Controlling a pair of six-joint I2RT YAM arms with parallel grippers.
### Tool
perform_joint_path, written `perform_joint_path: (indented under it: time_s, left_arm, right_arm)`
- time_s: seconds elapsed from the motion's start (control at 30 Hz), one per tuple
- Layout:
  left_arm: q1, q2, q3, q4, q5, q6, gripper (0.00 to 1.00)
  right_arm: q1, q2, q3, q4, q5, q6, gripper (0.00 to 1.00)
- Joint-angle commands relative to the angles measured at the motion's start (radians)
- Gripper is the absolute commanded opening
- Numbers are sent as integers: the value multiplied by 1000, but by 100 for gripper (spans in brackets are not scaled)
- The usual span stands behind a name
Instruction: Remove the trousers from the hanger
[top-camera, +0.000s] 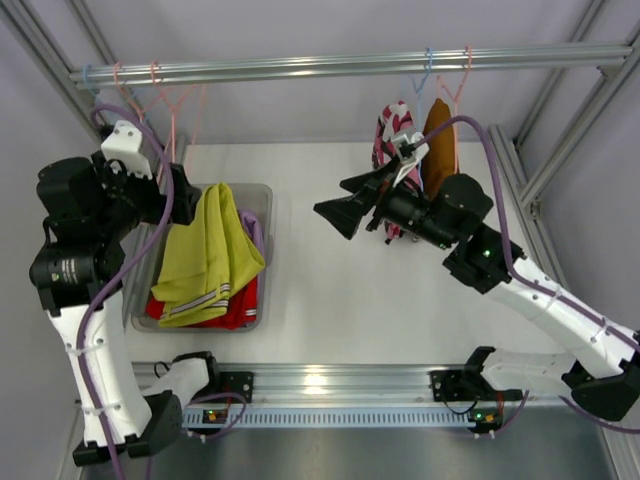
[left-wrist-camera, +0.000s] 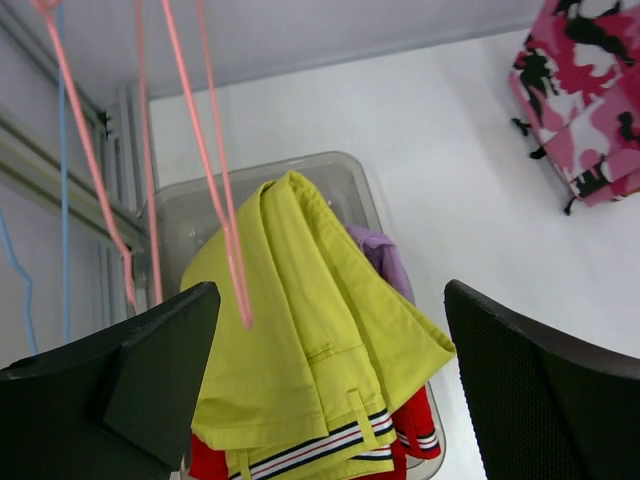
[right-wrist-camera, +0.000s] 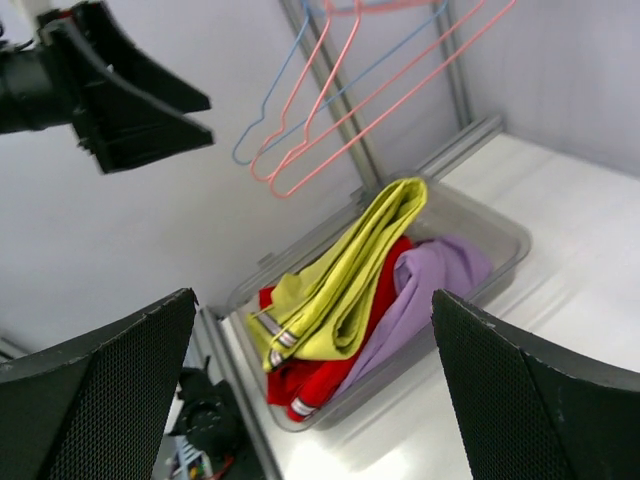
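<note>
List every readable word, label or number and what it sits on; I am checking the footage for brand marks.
No text can be read.
A pale band on the left arm's motor housing may carry print, too small to tell.
The yellow-green trousers and pink camouflage garment show no lettering.

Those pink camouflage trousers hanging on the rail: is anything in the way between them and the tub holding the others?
Only the robot's own right gripper, open, hangs just beside the camouflage trousers, on the side toward the tub. Past it, only bare table shows up to the tub.
</note>
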Motion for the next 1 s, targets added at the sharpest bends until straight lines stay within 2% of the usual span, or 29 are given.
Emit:
perform_joint_path:
  time_s: [0.0,0.13,0.27,0.43,0.53,0.67,0.97]
  left_arm:
    - [3,13,29,-34,136,32,99]
    - [3,-33,-76,9,41,59,99]
    - [5,-74,-153,47,-29,77,99]
    - [5,-99,-205,125,-19,97,99]
    - [3,-105,-216,165,-5,102,99]
    - [3,-126,-215,199,20,85,99]
    - [3,-174,-227,232,14,71,99]
  right_arm:
    - [-43,-80,71,-57,83,-124,99]
    - [-180,-157,51,-94,118,-103,100]
    - [-399,-275,-39,-71,107,-89,99]
    - [-632,-460,-119,-117,129,-130,100]
    - [-712,-552,-167,-166,124,-164,100]
    - [-751,-637,-202,-226,155,-244,100]
    - [-752,-668,-210,-258,167,-298,99]
